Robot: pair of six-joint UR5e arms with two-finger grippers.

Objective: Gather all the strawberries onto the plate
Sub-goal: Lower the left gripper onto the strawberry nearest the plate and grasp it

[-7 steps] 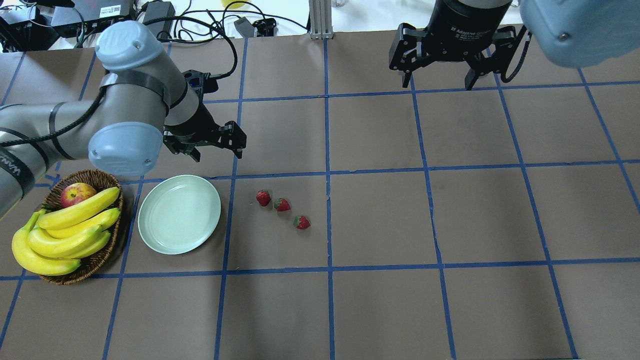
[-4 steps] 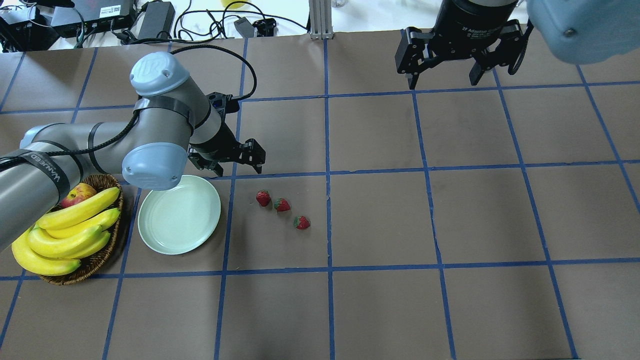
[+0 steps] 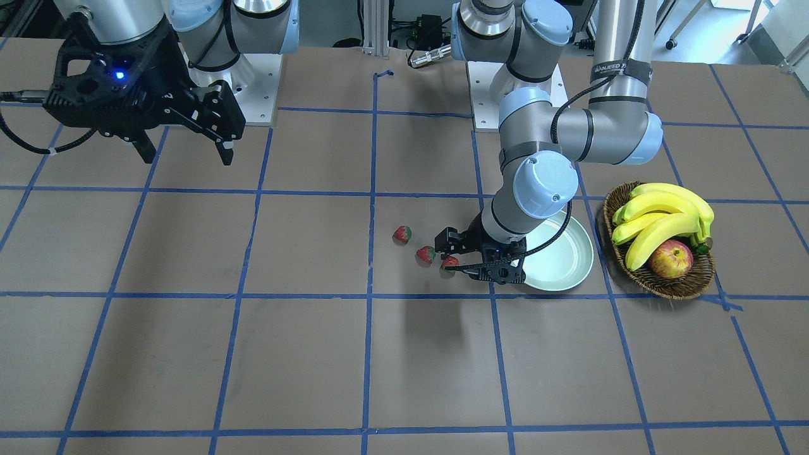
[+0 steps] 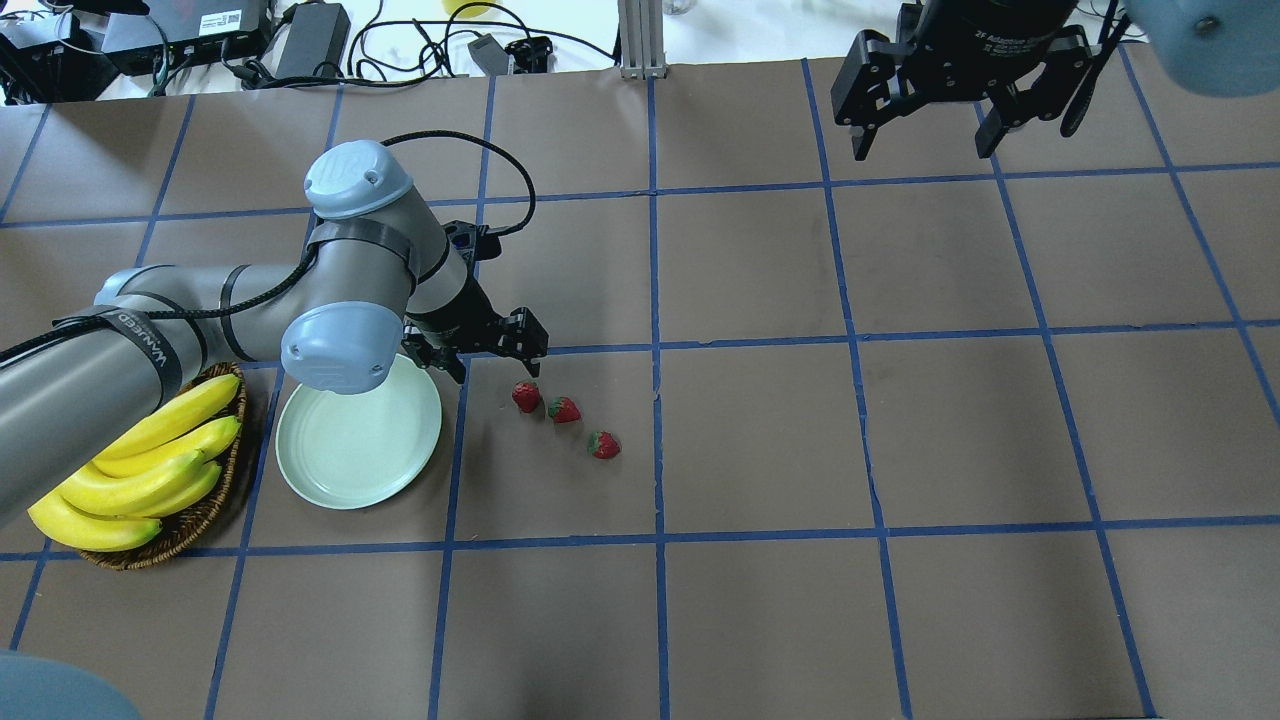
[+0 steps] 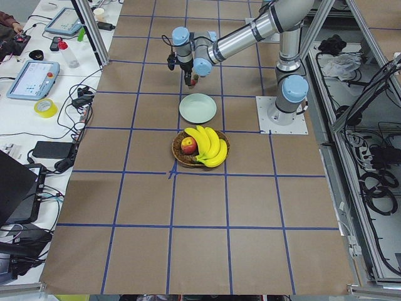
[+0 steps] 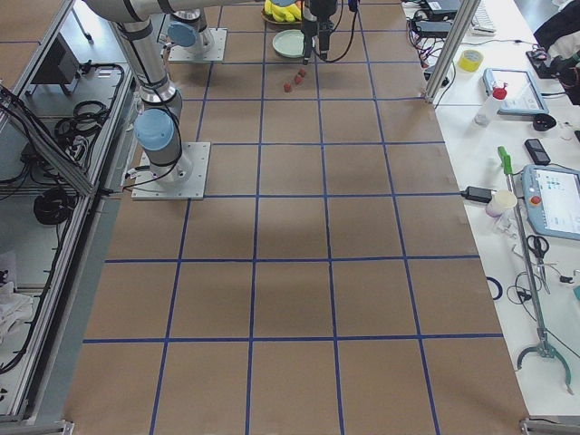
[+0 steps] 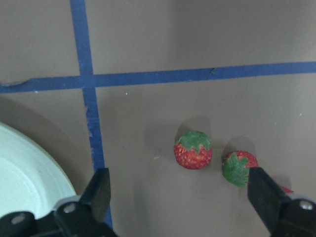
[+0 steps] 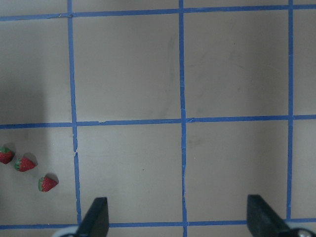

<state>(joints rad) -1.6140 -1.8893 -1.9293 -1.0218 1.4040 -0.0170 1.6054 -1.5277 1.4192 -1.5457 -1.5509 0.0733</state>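
Three strawberries lie in a diagonal row on the brown table: one [image 4: 526,397] nearest the plate, one [image 4: 564,409] in the middle, one [image 4: 604,444] farthest. The pale mint plate [image 4: 345,470] is empty, left of them. My left gripper [image 4: 495,362] is open and empty, low between the plate's rim and the nearest strawberry. In the left wrist view that strawberry [image 7: 193,150] lies between and just ahead of the open fingers [image 7: 98,190], with a second berry [image 7: 239,167] beside it. My right gripper [image 4: 922,150] is open and empty, high at the far right.
A wicker basket [image 4: 200,510] with bananas [image 4: 140,470] stands left of the plate. An apple [image 3: 671,259] lies in the basket. Cables and electronics lie beyond the table's far edge. Blue tape lines grid the table.
My left arm has swung right and down, bringing the open gripper from behind the plate to beside the nearest strawberry. My right gripper has drifted right and farther back. The strawberries have not moved.
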